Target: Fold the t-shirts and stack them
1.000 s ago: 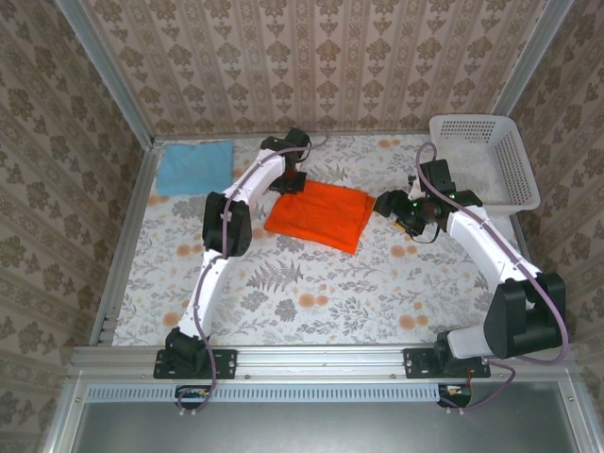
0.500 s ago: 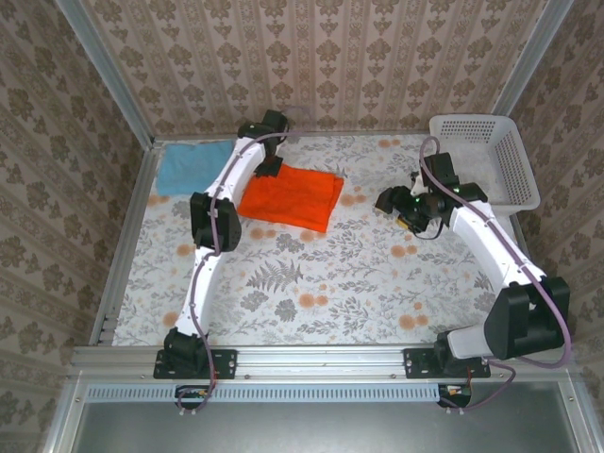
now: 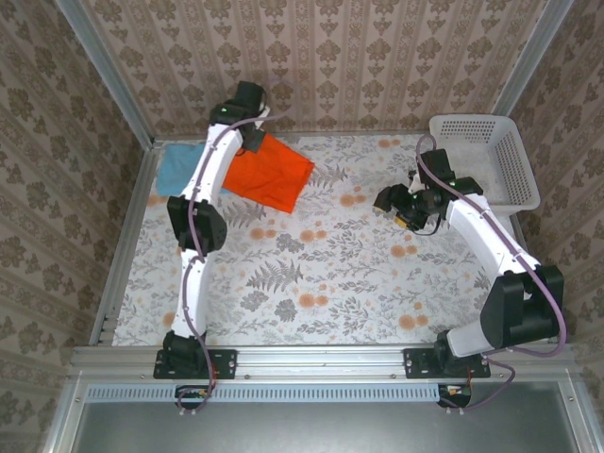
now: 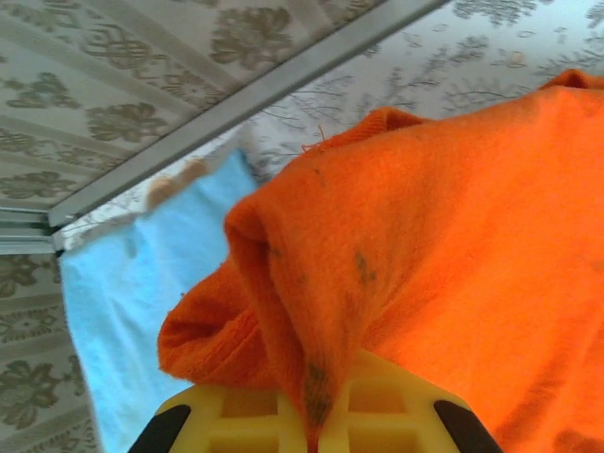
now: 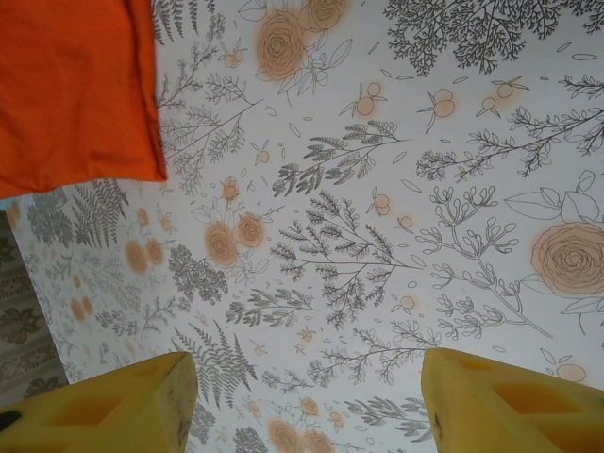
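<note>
- Top external: the left gripper (image 3: 255, 143) is carrying the orange shirt (image 3: 272, 171) away from the middle of the table (image 3: 330, 274), where it lay a second ago, toward the far left corner.
- The orange shirt is now hanging slanted from the gripper, and its left edge is reaching over the right side of the blue shirt (image 3: 176, 170), which is lying flat where it was.
- The right gripper (image 3: 385, 201) is hovering at almost the same spot near the white basket (image 3: 514, 160), well apart from both shirts.
- The left arm is covering part of the blue shirt, and the left fingers are too small to make out here.
- Left wrist: the yellow fingers (image 4: 255, 415) are pressing together on a bunched fold of the orange shirt (image 4: 453, 236); the bottom edge is cutting them off.
- The blue shirt (image 4: 142, 283) is showing behind the fold, beside the metal rail (image 4: 236, 104).
- Right wrist: the two yellow fingers (image 5: 104, 406) are standing spread over bare flowered table, gripping nothing.
- A corner of the orange shirt (image 5: 75, 85) is showing at the upper left, cut off by the frame.
</note>
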### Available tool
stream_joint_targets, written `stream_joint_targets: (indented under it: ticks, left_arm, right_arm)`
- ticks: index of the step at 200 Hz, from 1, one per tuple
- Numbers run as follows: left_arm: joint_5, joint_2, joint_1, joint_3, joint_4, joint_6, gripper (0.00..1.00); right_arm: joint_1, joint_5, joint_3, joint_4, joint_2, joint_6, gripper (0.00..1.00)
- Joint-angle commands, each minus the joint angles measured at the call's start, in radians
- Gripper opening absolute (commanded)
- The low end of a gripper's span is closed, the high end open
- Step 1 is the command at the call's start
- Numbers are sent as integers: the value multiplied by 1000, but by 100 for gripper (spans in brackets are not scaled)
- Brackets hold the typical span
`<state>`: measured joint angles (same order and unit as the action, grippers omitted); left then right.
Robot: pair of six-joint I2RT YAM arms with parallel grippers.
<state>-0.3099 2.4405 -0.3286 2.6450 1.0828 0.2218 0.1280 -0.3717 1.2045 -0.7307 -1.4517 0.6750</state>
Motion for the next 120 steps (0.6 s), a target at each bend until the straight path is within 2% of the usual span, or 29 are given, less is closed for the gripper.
stream_joint_targets:
  ticks: [1, 28, 57, 120]
  left_arm:
    - [20, -46, 49, 39, -36, 78, 0]
    - [92, -55, 92, 66, -25, 94, 0]
    - [82, -60, 117, 67, -47, 141, 0]
    - [137, -78, 220, 84, -18, 118, 0]
  right_arm:
    - [2, 19, 39, -32, -22, 6, 66]
    - [9, 24, 53, -37, -35, 6, 65]
    - [18, 25, 68, -37, -57, 14, 65]
    - [46, 26, 126, -52, -116, 8, 65]
